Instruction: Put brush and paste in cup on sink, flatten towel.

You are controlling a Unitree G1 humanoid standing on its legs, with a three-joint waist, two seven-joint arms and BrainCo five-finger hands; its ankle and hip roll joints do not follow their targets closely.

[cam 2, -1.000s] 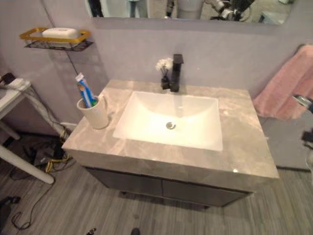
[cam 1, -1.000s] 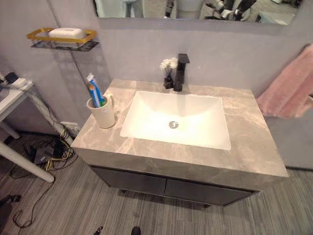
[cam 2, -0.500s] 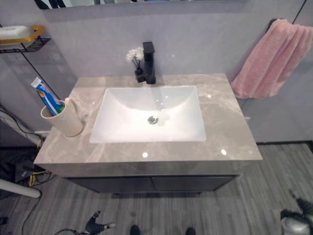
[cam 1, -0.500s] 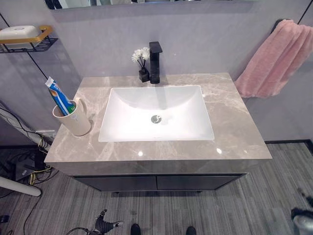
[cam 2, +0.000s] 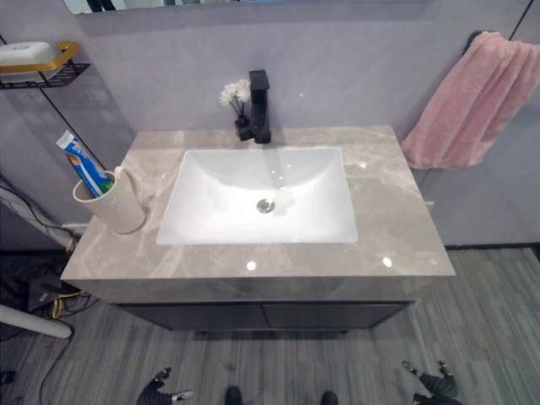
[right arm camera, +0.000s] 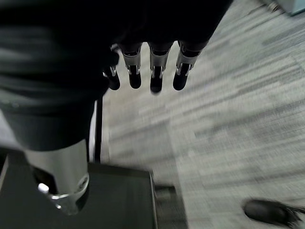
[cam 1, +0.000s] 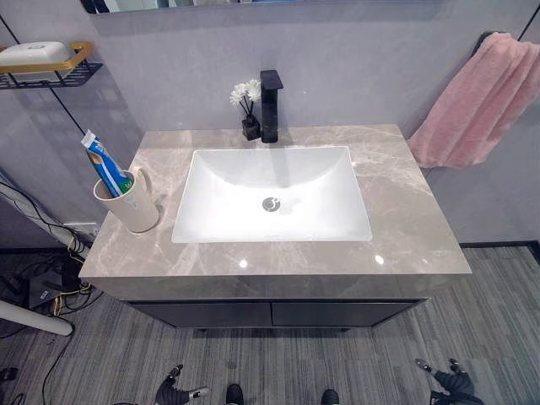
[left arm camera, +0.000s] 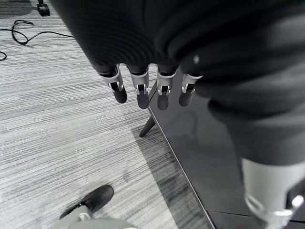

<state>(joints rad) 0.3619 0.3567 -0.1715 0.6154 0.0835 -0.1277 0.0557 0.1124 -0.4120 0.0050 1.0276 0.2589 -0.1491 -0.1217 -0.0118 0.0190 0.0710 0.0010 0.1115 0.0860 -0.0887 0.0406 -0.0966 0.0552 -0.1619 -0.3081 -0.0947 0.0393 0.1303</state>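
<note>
The brush (cam 1: pixel 128 180) and paste (cam 1: pixel 105 161) were already seen standing in the cup (cam 1: pixel 135 206) on the table (cam 1: pixel 405 221) — that part was judged done. The pink towel (cam 1: pixel 472 103) was left bunched on its wall hook. The left robot hand (left arm camera: pixel 151 89) and right robot hand (right arm camera: pixel 152 71) were held low, fingers relaxed, empty.

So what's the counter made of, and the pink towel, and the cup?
The counter looks like polished stone, maybe marble: grey-beige with pale veins and shiny light spots. The pink towel seems soft, fluffy terry cloth, hanging in folds. The cup is cream and smooth, probably ceramic or plastic; I can't tell which.
</note>
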